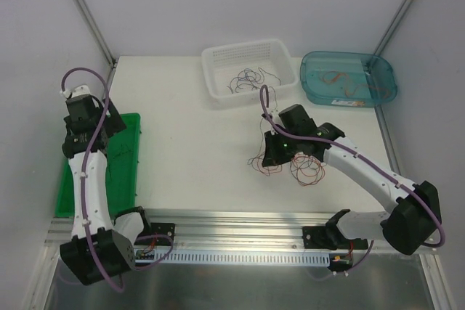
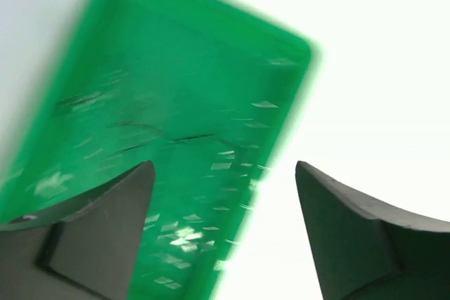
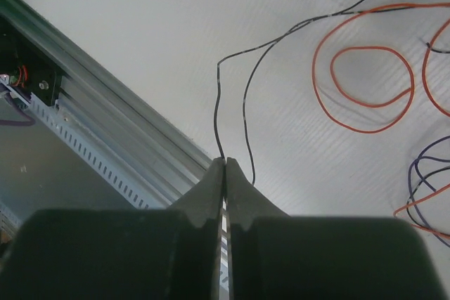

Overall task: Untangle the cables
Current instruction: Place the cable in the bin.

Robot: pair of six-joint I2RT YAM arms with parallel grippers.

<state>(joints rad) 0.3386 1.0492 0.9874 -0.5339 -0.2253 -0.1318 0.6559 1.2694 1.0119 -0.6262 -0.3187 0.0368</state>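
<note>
The cables (image 1: 294,166) lie as a loose tangle of red, orange and dark strands on the white table, just under my right gripper (image 1: 270,155). In the right wrist view the right gripper (image 3: 225,161) is shut on a thin black wire (image 3: 219,103) that rises from its tips. Orange loops (image 3: 365,82) and purple and black strands (image 3: 427,173) lie beyond on the table. My left gripper (image 1: 92,134) hangs over the green tray (image 1: 125,172). In the left wrist view it (image 2: 221,170) is open and empty. Thin dark strands (image 2: 190,137) lie in the green tray (image 2: 176,68).
A white basket (image 1: 218,56) at the back holds dark and purple wires (image 1: 247,80). A teal tray (image 1: 381,70) at the back right holds orange wires (image 1: 343,81). An aluminium rail (image 1: 240,219) runs along the near edge and also shows in the right wrist view (image 3: 105,124).
</note>
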